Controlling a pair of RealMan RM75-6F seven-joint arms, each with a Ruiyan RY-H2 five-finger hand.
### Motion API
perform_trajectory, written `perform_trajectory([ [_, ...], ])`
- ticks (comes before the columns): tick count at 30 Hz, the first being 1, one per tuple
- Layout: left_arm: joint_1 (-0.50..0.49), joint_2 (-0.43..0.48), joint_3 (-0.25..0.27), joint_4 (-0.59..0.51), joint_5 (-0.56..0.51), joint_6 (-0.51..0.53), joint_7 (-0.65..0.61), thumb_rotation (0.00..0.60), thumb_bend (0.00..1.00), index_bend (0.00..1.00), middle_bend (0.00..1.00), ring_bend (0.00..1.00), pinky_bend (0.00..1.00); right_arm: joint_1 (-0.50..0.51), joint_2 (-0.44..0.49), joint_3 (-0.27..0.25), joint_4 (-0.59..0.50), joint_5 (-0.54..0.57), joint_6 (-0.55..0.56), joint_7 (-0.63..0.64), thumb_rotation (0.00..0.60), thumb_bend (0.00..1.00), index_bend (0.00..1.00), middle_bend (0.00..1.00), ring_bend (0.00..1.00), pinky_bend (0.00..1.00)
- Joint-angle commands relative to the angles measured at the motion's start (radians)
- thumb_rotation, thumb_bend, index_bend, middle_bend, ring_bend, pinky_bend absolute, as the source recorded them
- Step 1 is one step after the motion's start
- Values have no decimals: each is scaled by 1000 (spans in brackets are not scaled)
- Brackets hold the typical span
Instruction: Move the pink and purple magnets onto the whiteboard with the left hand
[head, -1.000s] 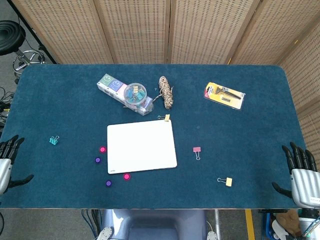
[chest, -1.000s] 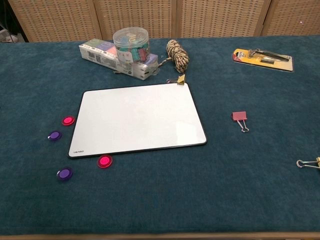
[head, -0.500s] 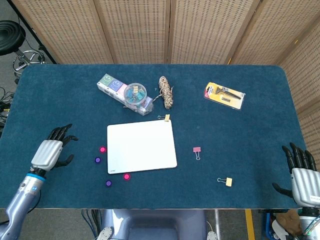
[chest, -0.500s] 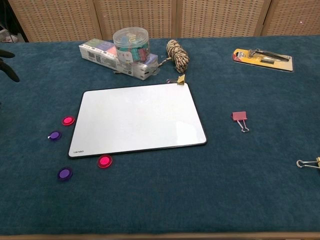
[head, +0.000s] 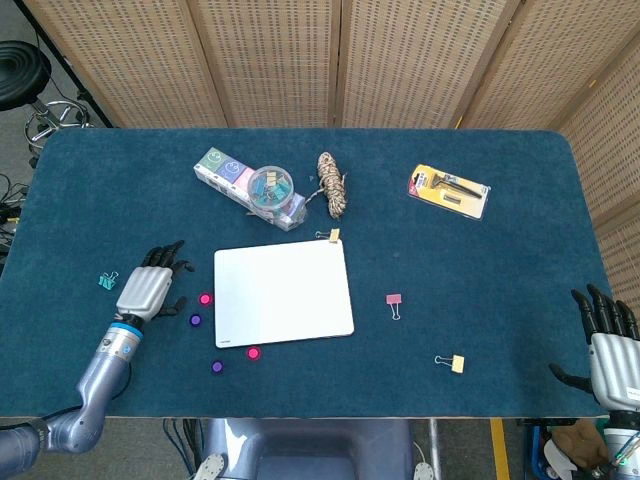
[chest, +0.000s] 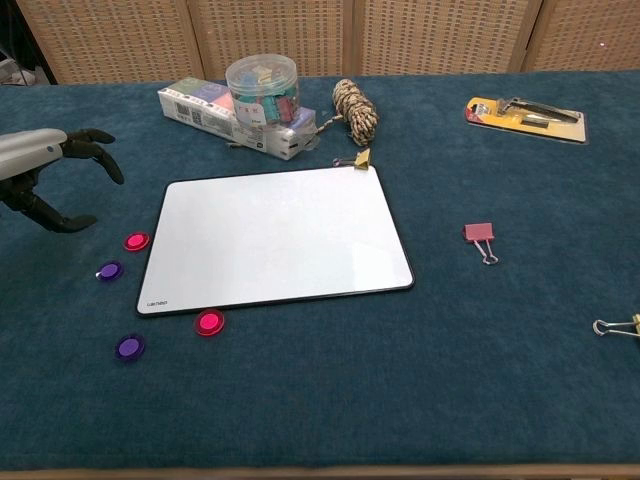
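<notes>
The whiteboard lies flat at the table's middle. Two pink magnets sit by it: one at its left edge, one below its front edge. Two purple magnets lie on the cloth, one left of the board and one nearer the front. My left hand hovers open just left of the upper pink magnet, holding nothing. My right hand stays open off the table's front right corner.
A teal clip lies left of my left hand. Behind the board are a box, a jar of clips, a rope coil and a yellow clip. A pink clip, another yellow clip and a razor pack lie right.
My left hand has come in from the table's left front edge, moving right and forward until it is beside the upper pink magnet. The magnets and my right hand stay put.
</notes>
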Motion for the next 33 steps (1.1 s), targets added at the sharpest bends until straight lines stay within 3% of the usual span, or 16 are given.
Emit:
perform_trajectory([
  [1,-13,-24,8,9,-14,-6,17,600,339,314,0,0,0,0,2,1,-1,3,-2,3,600,0,0,0,0,0],
  [13,-25,-67,35,33,-36,1,38,600,343,320,0,0,0,1,12,-2,-8,5,-9,14,600,0,0,0,0,0],
  [33,-41,-101,29,14,-144,17,94,600,361,373,0,0,0,2,19,-4,-10,9,-14,25,600,0,0,0,0,0],
])
